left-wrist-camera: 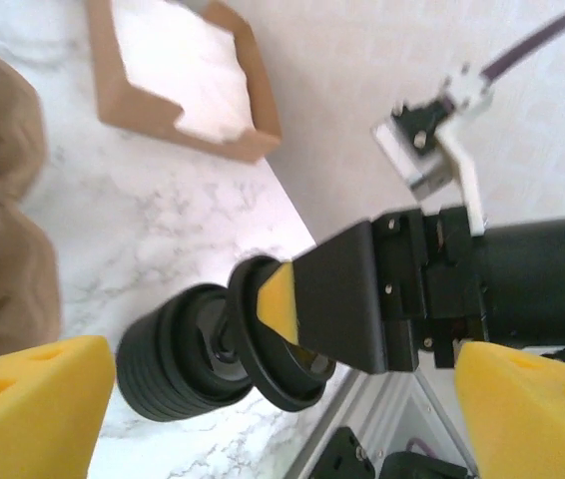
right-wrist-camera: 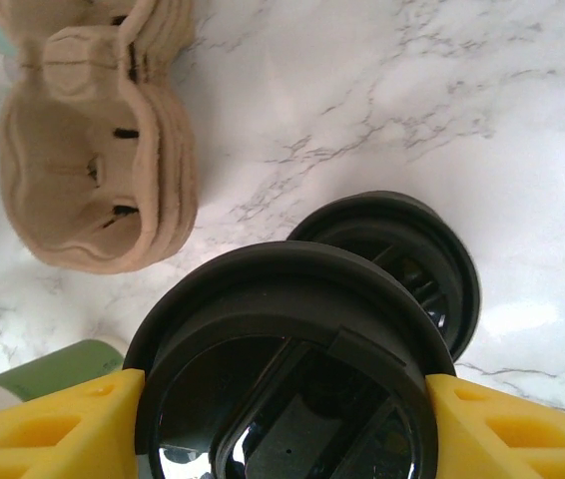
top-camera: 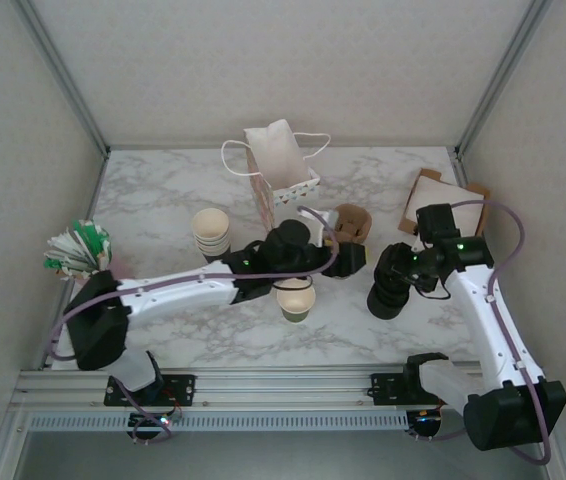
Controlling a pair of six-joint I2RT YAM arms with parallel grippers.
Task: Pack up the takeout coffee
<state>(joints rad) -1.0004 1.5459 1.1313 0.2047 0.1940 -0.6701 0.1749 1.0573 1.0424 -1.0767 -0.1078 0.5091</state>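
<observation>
Coffee cup (top-camera: 294,298) stands upright on the marble counter (top-camera: 163,210), near the middle, right by the left arm. It has no lid on yet. It is thin paper, cream inside and dark green outside, so I think it is light and easy to squash or tip over. A good place to hold it looks like the sides, low down, with a soft squeeze.

The left tool (left-wrist-camera: 282,409) is wide open and has nothing in it. The right tool (right-wrist-camera: 282,429) is closed on a black lid (right-wrist-camera: 282,299), with one yellow pad (right-wrist-camera: 43,429) on each side of its rim. The lid is round, hard, shiny plastic, so it could slip. Just below it sits a stack of lids (right-wrist-camera: 432,259).

The brown cup tray (right-wrist-camera: 93,150) is rough, bumpy cardboard. A white paper bag (top-camera: 281,165) with string handles stands at the back.
</observation>
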